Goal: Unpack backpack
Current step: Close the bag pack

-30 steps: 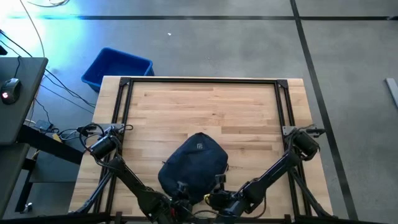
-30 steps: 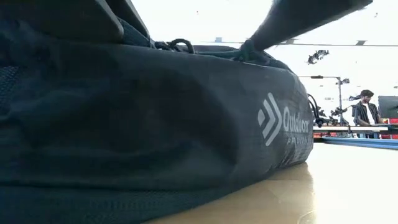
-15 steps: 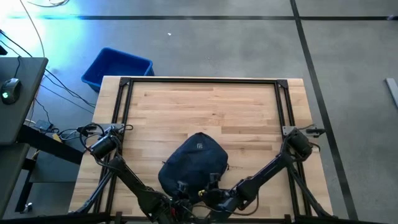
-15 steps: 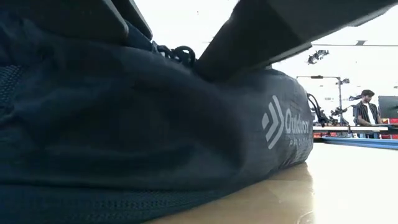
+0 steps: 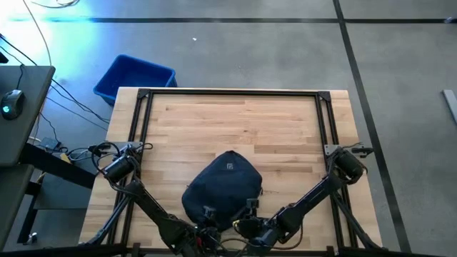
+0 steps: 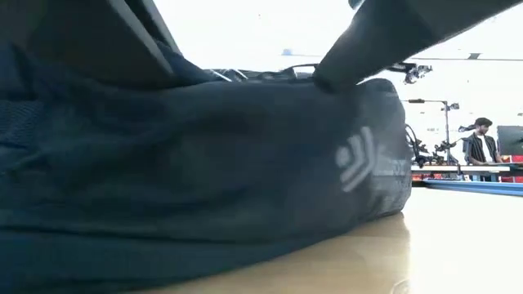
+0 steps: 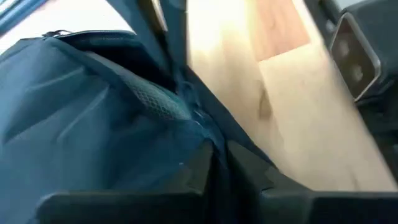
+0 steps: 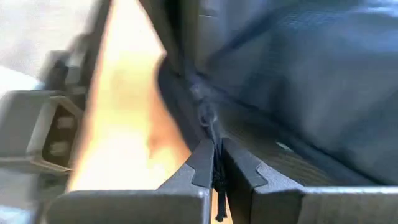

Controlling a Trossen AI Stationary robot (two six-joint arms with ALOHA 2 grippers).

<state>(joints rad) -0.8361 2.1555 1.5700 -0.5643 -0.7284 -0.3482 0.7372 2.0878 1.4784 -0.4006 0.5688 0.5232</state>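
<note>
The dark navy backpack (image 5: 225, 187) lies flat on the wooden table near its near edge, its pale square logo (image 5: 230, 167) facing up. Both grippers are at its near end. My left gripper (image 5: 209, 215) is shut on the bag's fabric beside a mesh strap (image 7: 155, 102). My right gripper (image 5: 246, 210) is shut on a thin dark zip pull cord (image 8: 216, 163). In the low view the backpack (image 6: 196, 180) fills most of the picture, and the arms cross above it. My left gripper pinches a ridge of the backpack's fabric (image 7: 208, 134) between its two fingers, at the bag's near end beside the mesh strap. It comes slanting down from the near side. The bag lies on the table. My right gripper pinches the zip pull cord (image 8: 214, 149) between its two fingers, where the zip line (image 8: 202, 102) ends at the bag's near end. It slants down from the near side. The cord's loose end (image 8: 219, 208) hangs behind the fingertips. The bag stays on the table.
A blue plastic bin (image 5: 134, 77) stands on the floor beyond the table's far left corner. A black frame rail (image 5: 232, 93) runs round the table. Bare wood (image 5: 235, 125) lies on the far half. A person (image 6: 480, 143) stands far behind in the room.
My right gripper swung a little toward the table's left over the bag's near end, then came back. In the low view the backpack's top and logo side have been tugged and shifted, while its base stays on the table.
</note>
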